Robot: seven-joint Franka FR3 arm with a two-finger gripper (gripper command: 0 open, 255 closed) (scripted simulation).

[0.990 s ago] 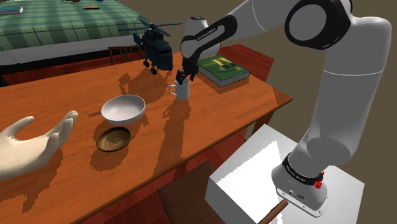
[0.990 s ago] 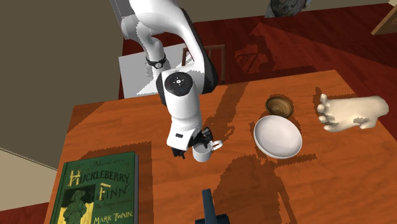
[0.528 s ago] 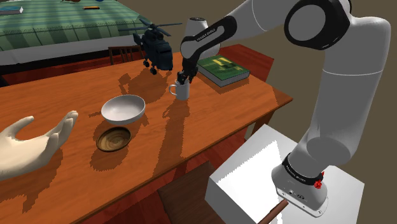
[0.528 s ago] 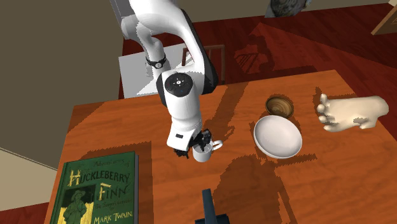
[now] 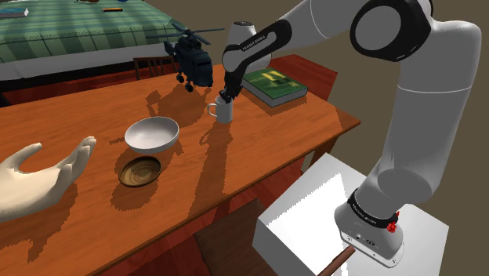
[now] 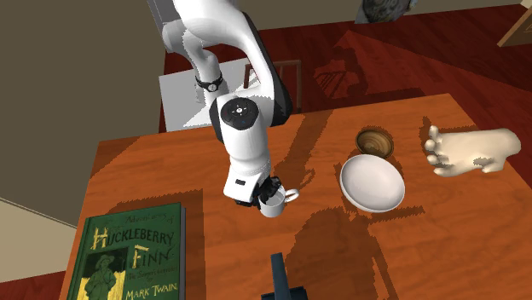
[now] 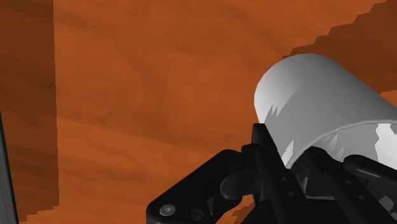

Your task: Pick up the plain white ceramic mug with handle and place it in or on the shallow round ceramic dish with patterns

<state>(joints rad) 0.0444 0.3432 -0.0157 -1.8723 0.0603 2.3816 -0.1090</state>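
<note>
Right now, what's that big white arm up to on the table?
The white arm's black gripper is shut on the rim of a white mug, close to a green book on the wooden table. The mug is meant for the patterned brown dish, which sits farther along the table beside a white bowl. The mug hasn't got there yet.
</note>
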